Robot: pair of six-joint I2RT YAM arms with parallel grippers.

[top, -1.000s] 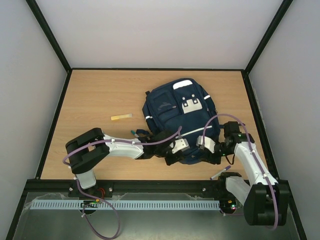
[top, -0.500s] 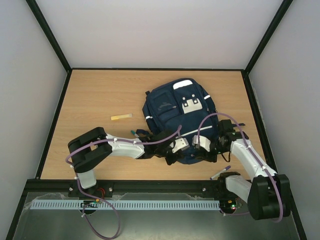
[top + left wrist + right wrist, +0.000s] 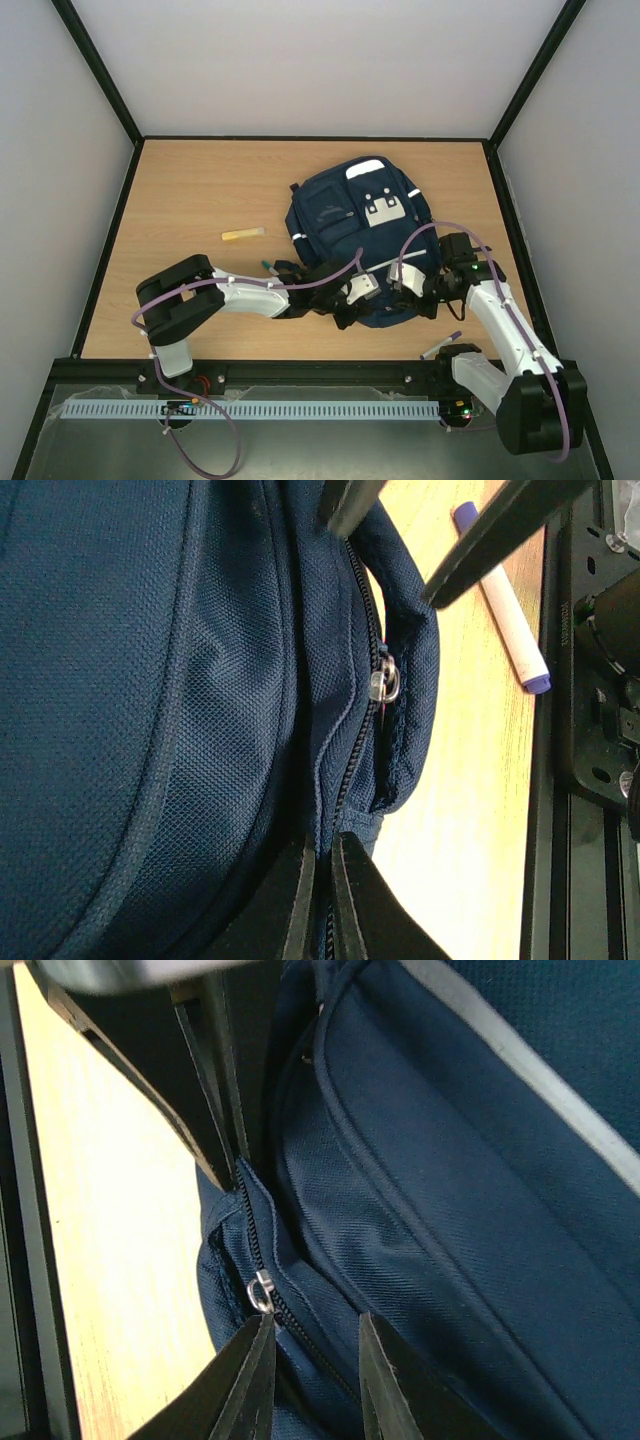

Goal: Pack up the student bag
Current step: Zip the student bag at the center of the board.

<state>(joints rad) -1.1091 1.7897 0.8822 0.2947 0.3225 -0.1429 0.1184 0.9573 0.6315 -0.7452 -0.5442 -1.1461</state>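
Near edge: marker [image 3: 503,602] lies on counter [image 3: 200,190] just beside R base, untouched.
Just past it, both sets of jaws meet at the near rim of the bag [image 3: 350,215], on the zip [image 3: 350,740].
L gripper [image 3: 322,840] is clenched on bag fabric right at the zip seam, pinning it. No visible shift over the last sec.
R gripper [image 3: 315,1322] is at about the same spot as before too, close to L. Its jaws are spread, straddling the zip line w/ the pull [image 3: 260,1293] just beside one tip, not gripped yet.
My read: L anchors, R lines up to take the pull, i.e. still the open-the-bag step. Nothing packed as far as I can see.
Bag lies flat mid-counter, front face up, same spot as before.
Farther left, well apart: a small teal-tipped thing [image 3: 266,265] off the bag's near-left corner, too small to ID, and a yellow stick [image 3: 243,234] beyond it.
Hidden: in top view both wrists cover the zip area. Wrist cams crop tight, so can't tell how far the zip is open or which pocket it serves. Bag interior not visible.
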